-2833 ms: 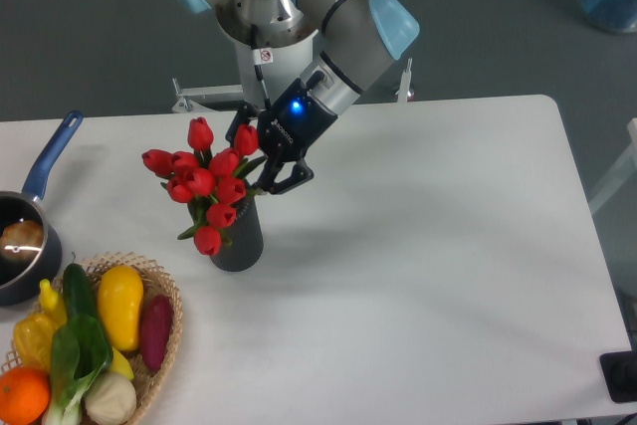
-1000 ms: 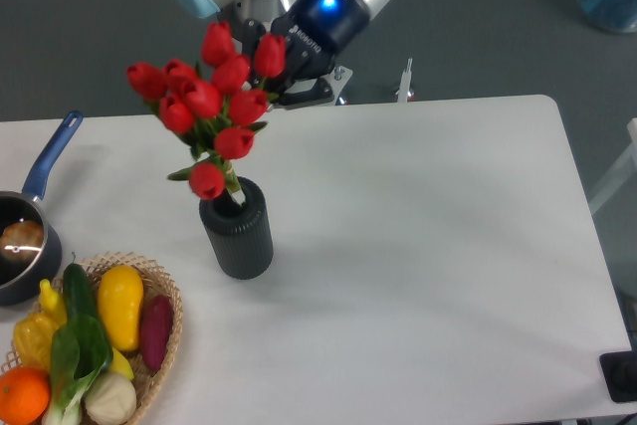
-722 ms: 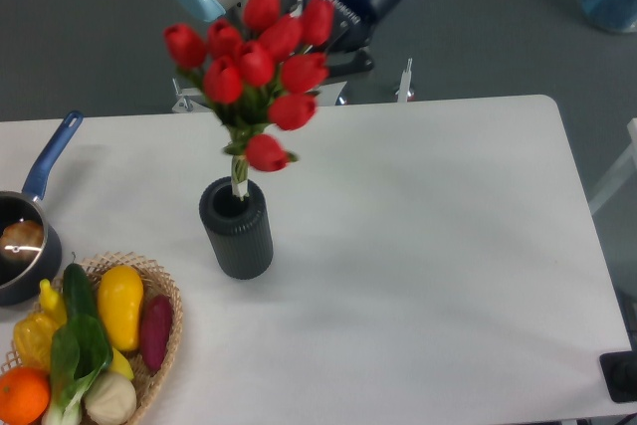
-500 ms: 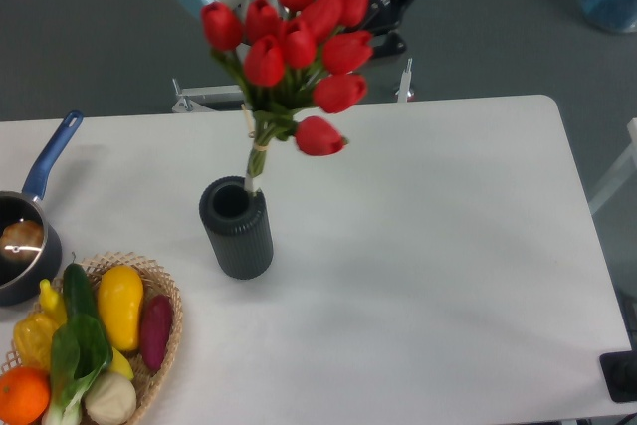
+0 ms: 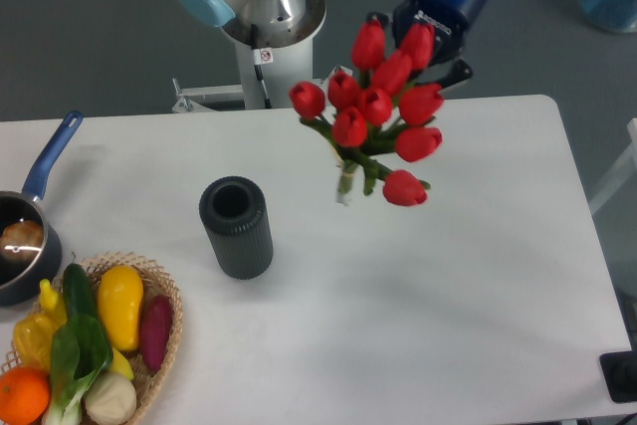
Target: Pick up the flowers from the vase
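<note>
The flowers (image 5: 377,114), a bunch of red tulips with green stems, hang in the air above the table, to the right of the vase and fully clear of it. My gripper (image 5: 426,55) comes in from the upper right and is shut on the bunch behind the buds; its fingertips are mostly hidden by the blooms. The stem ends (image 5: 344,189) dangle free. The vase (image 5: 237,227), a dark ribbed cylinder, stands upright on the white table with an empty round mouth.
A wicker basket (image 5: 164,358) of vegetables and an orange sits at the front left corner. A dark saucepan (image 5: 22,242) with a blue handle lies at the left edge. The arm's base (image 5: 261,22) stands behind the table's far edge.
The gripper has lifted the flowers up out of the vase and carried them to the right. The stems now hang free and the vase stands empty.
</note>
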